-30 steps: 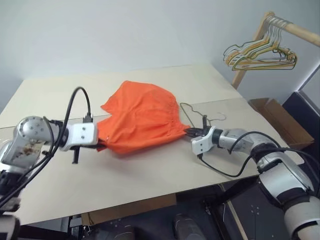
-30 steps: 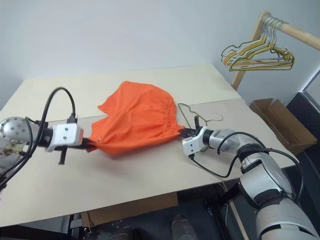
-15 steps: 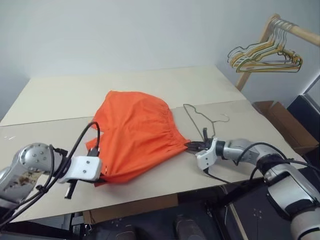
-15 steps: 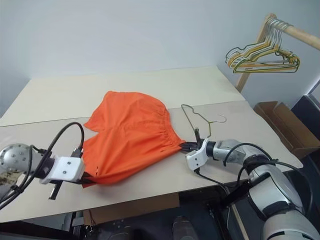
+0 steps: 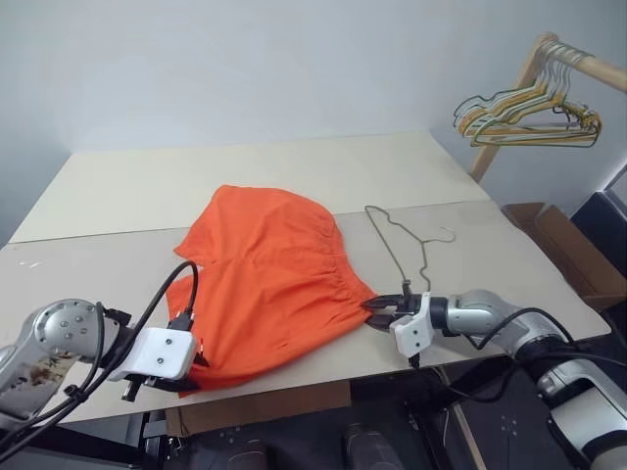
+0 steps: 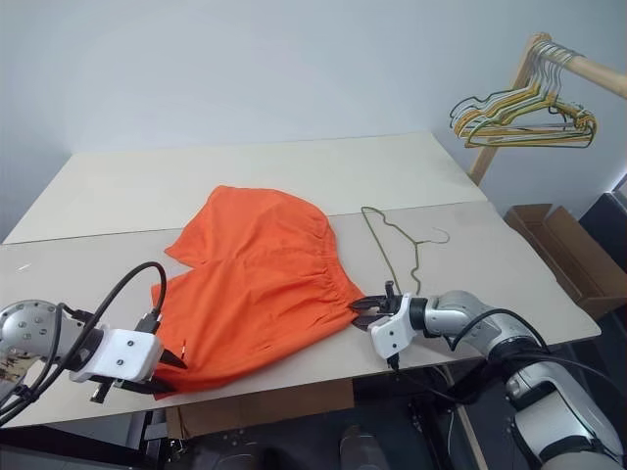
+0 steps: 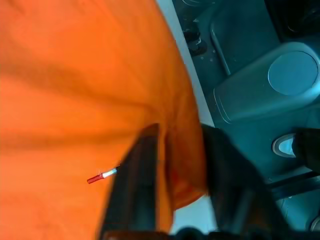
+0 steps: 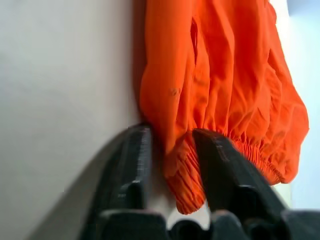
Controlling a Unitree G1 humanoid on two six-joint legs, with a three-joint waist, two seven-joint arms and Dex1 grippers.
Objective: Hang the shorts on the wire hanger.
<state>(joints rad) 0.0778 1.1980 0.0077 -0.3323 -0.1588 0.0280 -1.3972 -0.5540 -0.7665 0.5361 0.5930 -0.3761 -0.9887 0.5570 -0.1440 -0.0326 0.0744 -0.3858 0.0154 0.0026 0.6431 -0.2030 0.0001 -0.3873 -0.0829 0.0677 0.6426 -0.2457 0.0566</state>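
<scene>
Our left gripper point(image 6: 168, 370) sits at the near left corner of the shorts point(image 5: 269, 279), fingers parted around a fold of fabric. The shorts lie spread on the table point(image 5: 118, 191). The wire hanger point(image 5: 402, 245) lies just beside them. Our right gripper point(image 5: 377, 311) straddles the waistband corner, fingers parted.
</scene>
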